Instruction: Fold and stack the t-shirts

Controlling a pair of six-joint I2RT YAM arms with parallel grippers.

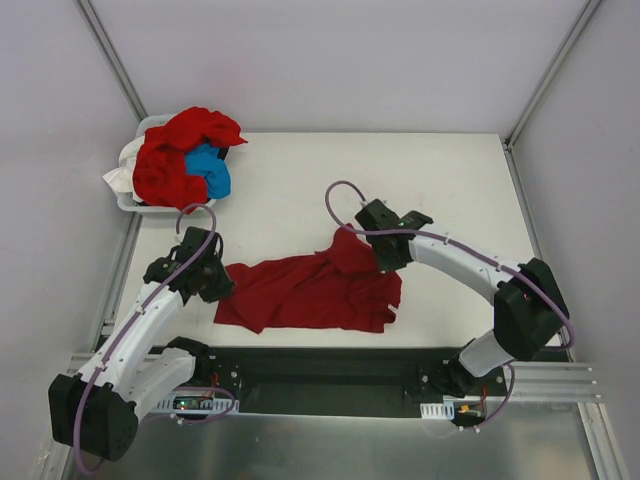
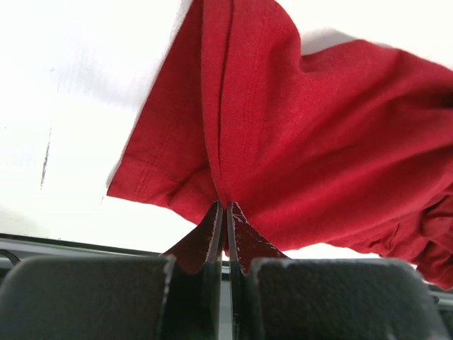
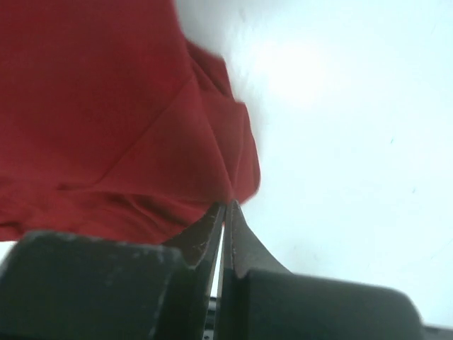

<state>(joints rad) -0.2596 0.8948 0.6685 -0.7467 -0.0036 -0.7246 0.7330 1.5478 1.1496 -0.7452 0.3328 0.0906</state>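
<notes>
Shirt [image 1: 310,292] crumpled, nearer me than the basket [image 1: 127,198] | my left gripper [image 2: 225,209] and right gripper [image 3: 226,207] both pinched tight on its cloth | I should lift evenly, pull apart gently, flatten before folding.

My right gripper [image 3: 225,207] sits low in frame, jaws pressed together with only a hairline seam between them. A pinch of the red t-shirt [image 3: 106,106] is caught at the tips; creases in the cloth fan out from that spot, up and to the left. The shirt fills the upper left, rumpled, its edge curving down to the pinch. The left finger [image 3: 202,237] takes a red tint. To the right, bare white table [image 3: 354,142]. View soft, slightly blurred.
</notes>
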